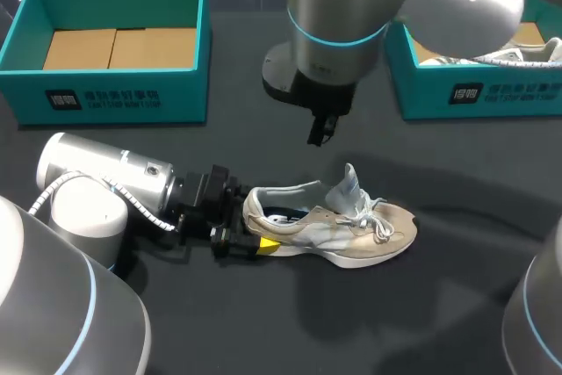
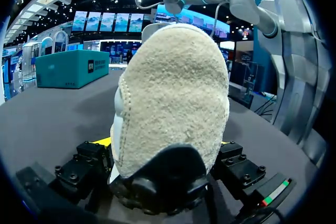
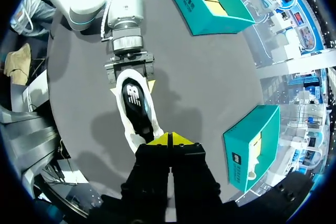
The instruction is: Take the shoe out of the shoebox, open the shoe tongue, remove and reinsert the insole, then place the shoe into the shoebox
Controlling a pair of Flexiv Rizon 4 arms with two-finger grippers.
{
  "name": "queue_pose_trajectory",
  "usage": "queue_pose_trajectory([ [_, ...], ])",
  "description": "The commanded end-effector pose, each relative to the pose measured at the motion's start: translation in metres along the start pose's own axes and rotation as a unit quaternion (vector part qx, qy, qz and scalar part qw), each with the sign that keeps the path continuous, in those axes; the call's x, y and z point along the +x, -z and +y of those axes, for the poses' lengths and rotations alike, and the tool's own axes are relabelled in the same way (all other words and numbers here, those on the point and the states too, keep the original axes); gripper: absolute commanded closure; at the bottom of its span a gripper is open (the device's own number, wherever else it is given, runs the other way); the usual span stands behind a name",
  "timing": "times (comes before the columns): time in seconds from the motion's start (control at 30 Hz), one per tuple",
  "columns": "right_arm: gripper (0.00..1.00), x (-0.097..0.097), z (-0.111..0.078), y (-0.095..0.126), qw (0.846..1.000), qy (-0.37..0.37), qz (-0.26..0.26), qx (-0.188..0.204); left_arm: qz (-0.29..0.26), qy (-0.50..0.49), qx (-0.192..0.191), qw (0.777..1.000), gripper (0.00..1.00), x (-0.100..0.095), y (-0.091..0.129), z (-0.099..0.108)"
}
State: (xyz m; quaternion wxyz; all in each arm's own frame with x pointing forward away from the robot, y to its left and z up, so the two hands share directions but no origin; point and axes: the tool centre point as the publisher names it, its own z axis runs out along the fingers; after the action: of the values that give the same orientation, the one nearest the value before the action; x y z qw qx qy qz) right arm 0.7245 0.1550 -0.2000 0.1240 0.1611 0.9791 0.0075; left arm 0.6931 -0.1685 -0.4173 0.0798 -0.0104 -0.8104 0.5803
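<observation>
Dark desk (image 1: 263, 322), shoe (image 1: 334, 226) lying out of its box.
Left fingers (image 1: 268, 247) clamp the heel between them, likely to steady it for the insole work; right fingers (image 3: 181, 140) hover above the opening, pressed together, empty. Beige suede, white laces, tongue standing up, dark insole showing.

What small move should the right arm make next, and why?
Probably open the right pincer and lower it toward the insole: the left pincer clamps the sneaker at its heel, the tongue stands up, and the right pincer hangs shut above the opening.
</observation>
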Motion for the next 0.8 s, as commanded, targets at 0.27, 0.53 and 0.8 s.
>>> queue_pose_trajectory([
  [0.27,1.0,0.009,0.011,-0.016,0.999,0.039,0.035,0.004,0.0,0.0,0.0,1.0,1.0,0.0,-0.001,0.001],
  [0.53,1.0,0.009,0.011,-0.016,0.999,0.039,0.035,0.004,0.0,0.0,0.0,1.0,1.0,0.0,-0.001,0.001],
  [0.8,1.0,0.031,0.031,-0.034,0.996,0.077,0.041,0.022,0.0,0.0,0.0,1.0,1.0,0.0,-0.001,0.001],
])
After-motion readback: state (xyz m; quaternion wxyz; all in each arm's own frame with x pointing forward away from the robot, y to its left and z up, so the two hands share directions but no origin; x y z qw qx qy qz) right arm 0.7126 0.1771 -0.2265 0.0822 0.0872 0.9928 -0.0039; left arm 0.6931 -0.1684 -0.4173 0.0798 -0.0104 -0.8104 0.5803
